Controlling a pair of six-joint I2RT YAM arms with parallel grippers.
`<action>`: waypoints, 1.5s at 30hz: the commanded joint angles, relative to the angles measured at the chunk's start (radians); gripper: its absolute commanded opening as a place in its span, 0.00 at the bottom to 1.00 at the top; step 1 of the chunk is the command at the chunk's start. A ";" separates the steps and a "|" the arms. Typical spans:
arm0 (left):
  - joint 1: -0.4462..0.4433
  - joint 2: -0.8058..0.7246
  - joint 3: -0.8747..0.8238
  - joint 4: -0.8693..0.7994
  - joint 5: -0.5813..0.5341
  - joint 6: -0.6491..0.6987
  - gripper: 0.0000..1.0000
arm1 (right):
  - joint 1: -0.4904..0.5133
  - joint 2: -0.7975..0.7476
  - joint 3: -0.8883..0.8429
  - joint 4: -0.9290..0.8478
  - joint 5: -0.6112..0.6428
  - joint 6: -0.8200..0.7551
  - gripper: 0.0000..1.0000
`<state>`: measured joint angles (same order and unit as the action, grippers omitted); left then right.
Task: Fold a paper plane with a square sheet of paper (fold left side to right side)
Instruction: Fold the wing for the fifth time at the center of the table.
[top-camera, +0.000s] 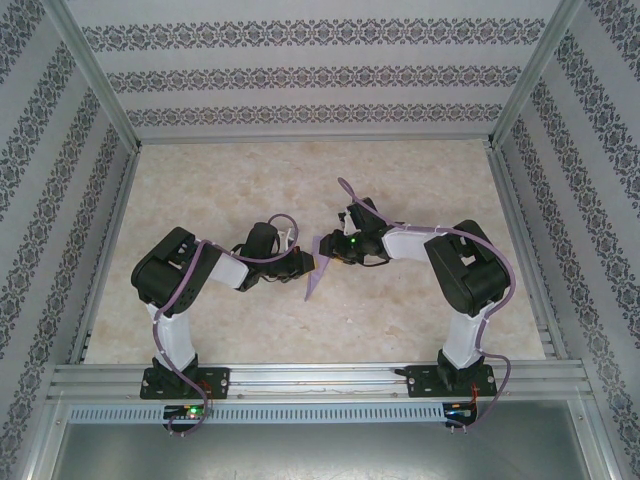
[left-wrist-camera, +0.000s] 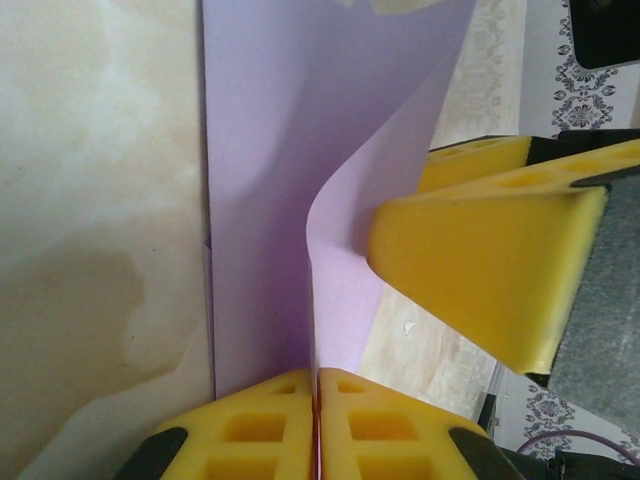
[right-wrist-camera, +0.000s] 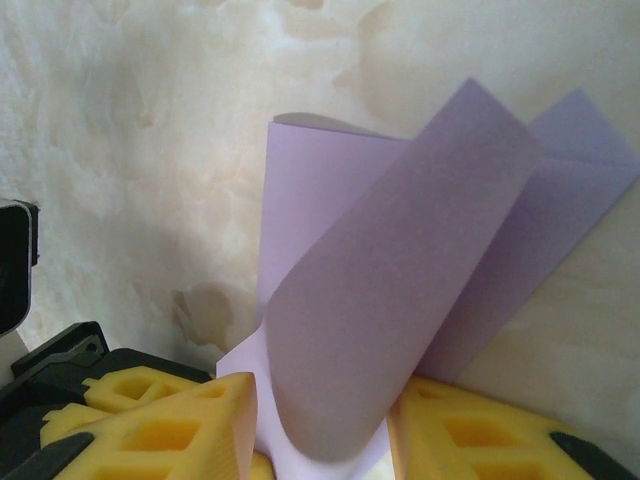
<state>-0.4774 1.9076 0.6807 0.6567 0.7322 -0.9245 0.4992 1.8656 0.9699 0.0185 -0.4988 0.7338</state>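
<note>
Partway through: the square sheet of paper (left-wrist-camera: 270, 150) lies creased on the table (top-camera: 250, 180), one flap curling upward. The left claw (left-wrist-camera: 317, 375) clenches its edge; the right claw (right-wrist-camera: 320, 392) stands parted around the flap, fold unflattened.

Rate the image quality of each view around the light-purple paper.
Top external: evenly lit, sharp, no glare; the thin light-purple paper sheet is small. Left wrist: shadow darkens the sheet's inner fold above the shut left gripper. Right wrist: the curled flap nearest the lens is blurred; the pale marbled tabletop is brightly lit.
</note>
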 joint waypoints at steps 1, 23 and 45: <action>-0.017 0.096 0.017 -0.116 -0.204 0.045 0.09 | -0.009 -0.026 -0.017 0.025 -0.050 0.006 0.35; -0.015 0.094 0.013 -0.125 -0.220 0.039 0.07 | -0.034 -0.122 -0.061 -0.031 -0.021 -0.004 0.33; -0.004 0.074 -0.022 -0.148 -0.287 0.012 0.01 | -0.017 0.005 0.056 -0.020 -0.021 -0.039 0.11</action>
<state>-0.4786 1.8999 0.6830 0.6315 0.7010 -0.9337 0.4740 1.8492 0.9981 -0.0078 -0.5282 0.7212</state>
